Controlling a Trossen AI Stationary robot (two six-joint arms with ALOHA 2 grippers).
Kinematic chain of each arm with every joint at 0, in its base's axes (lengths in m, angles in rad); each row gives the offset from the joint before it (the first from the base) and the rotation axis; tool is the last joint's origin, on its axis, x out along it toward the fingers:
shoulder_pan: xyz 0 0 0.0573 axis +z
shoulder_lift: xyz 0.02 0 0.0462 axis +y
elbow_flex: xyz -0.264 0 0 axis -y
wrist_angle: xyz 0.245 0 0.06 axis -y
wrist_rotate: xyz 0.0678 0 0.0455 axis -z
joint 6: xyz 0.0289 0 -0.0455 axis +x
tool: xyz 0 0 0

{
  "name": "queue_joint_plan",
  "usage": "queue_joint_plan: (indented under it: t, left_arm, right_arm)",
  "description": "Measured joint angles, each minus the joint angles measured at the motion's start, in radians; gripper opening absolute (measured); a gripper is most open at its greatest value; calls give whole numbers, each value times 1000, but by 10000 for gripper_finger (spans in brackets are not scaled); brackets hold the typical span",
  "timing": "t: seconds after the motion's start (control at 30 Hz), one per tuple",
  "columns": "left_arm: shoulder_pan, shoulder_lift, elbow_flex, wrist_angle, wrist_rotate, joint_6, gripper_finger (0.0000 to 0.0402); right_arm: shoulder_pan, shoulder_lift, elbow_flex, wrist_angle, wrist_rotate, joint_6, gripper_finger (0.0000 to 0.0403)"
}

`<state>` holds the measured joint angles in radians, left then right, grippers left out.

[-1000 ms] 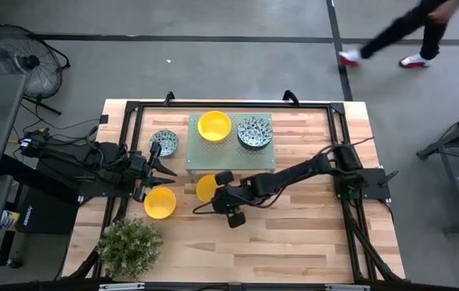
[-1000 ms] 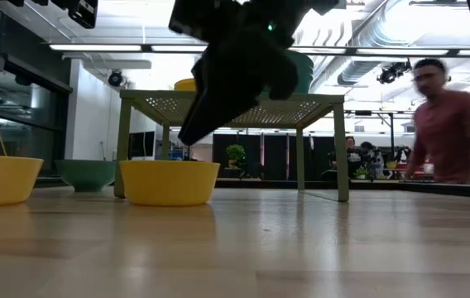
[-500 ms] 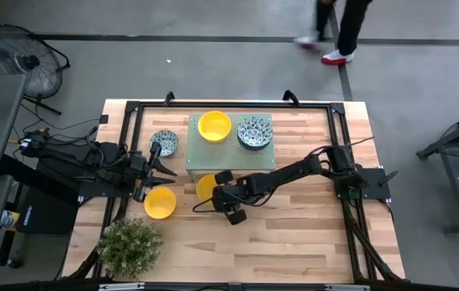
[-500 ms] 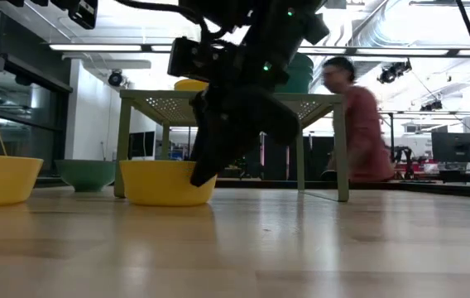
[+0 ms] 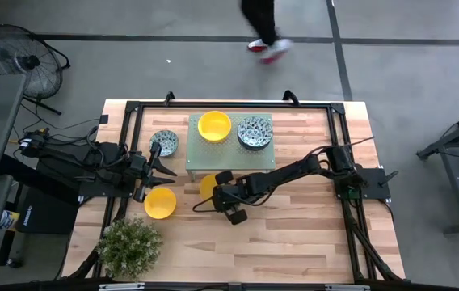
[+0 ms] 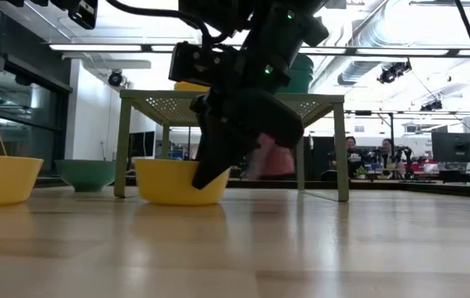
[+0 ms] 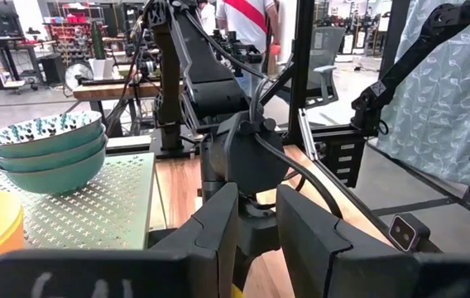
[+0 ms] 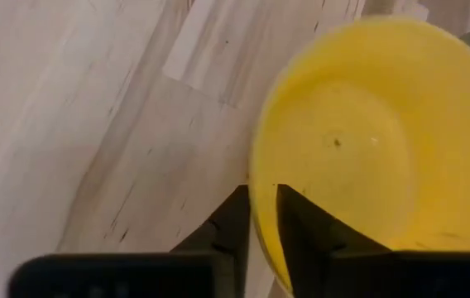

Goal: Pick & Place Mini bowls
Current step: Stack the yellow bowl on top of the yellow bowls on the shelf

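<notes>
The right gripper (image 5: 213, 191) is clamping the rim of a yellow bowl (image 8: 359, 141) sitting mouth-up on the table (image 5: 294, 234) just in front of the green stand (image 5: 230, 144). The left gripper (image 5: 163, 166), fingers slightly parted and holding nothing, is hovering between another yellow bowl (image 5: 160, 203) and a patterned bowl (image 5: 163, 143). Three yellow bowls are showing, one on the stand beside a stack of three patterned bowls (image 7: 46, 147).
</notes>
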<state>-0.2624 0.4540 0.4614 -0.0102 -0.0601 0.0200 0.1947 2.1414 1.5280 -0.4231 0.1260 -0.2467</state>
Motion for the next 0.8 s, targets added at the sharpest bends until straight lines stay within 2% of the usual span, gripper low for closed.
queue_joint_plan:
  t: [0.13,0.27,0.4,0.57,0.8]
  left_arm:
    - [0,0,0,0,0,0,83]
    - [0,0,0,0,0,-2,83]
    - [0,0,0,0,0,-2,83]
    - [0,0,0,0,0,-2,83]
    - [0,0,0,0,0,-3,83]
  right_arm:
    - [1,0,0,-3,-22,2,6]
    - [10,0,8,-16,-34,23,3]
    - [29,-4,49,-58,-92,38,2]
    - [70,-4,142,-164,-182,28,1]
    - [112,-5,349,-349,-189,-16,1]
